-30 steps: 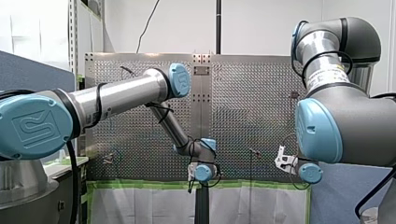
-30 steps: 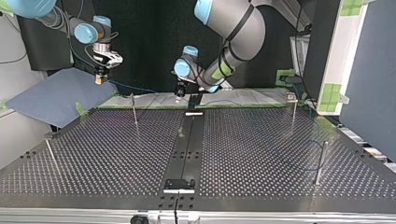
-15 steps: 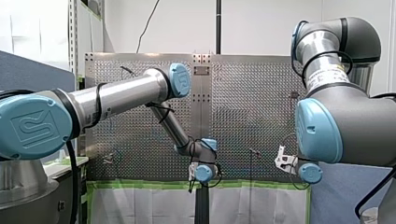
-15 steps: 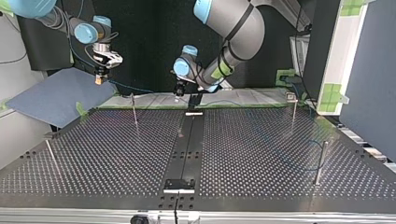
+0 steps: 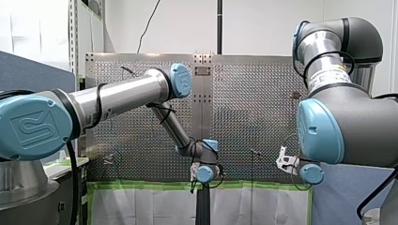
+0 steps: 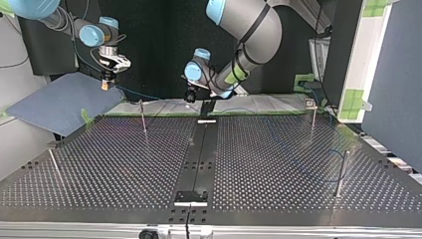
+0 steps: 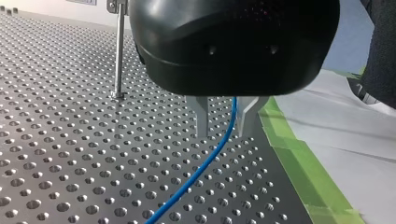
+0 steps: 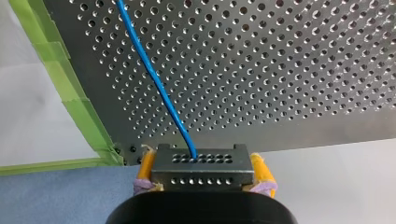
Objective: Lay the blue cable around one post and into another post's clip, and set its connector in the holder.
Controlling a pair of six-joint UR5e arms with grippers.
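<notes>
The blue cable runs over the perforated table and up between the metal fingers of my left gripper. Those fingers stand apart, with a gap on either side of the cable. My right gripper is shut with its yellow pads on the grey connector, and the cable leaves the connector's top. In the top view my right gripper hangs past the table's far left corner and my left gripper at the far edge's middle. A post with a clip stands beyond the left fingers.
Thin posts stand at the top view's far left, far right, near right and near left. A black strip runs down the middle with a holder at its near end. Green tape edges the table.
My left gripper has not visibly moved. My right arm has not moved.
</notes>
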